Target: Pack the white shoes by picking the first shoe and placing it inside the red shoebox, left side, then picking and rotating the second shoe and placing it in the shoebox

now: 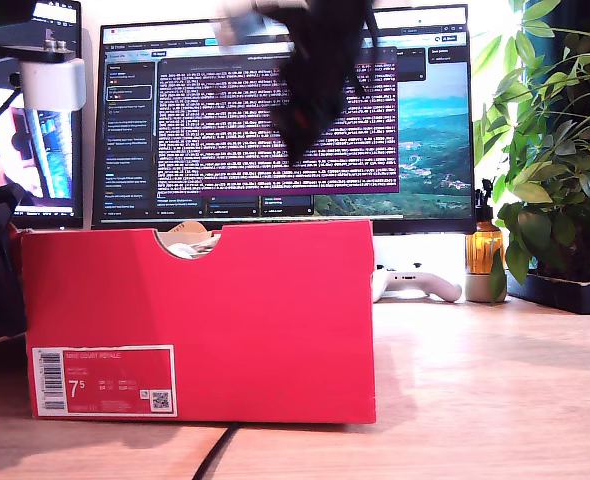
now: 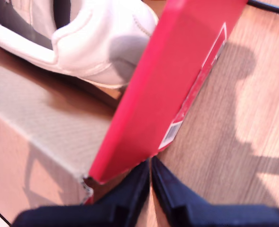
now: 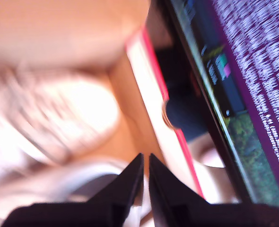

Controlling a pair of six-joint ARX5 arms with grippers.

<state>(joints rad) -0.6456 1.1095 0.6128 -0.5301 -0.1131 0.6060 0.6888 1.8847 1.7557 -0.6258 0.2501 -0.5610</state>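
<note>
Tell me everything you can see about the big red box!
The red shoebox is bright red cardboard, brown on the inside, open at the top. It sits flat on the wooden table before the monitor. Its front wall has a half-round notch in the top edge and a white barcode label reading 7.5, low toward the exterior view's left. Two white shoes lie inside it. My first hand, shut, hovers at one corner.
</note>
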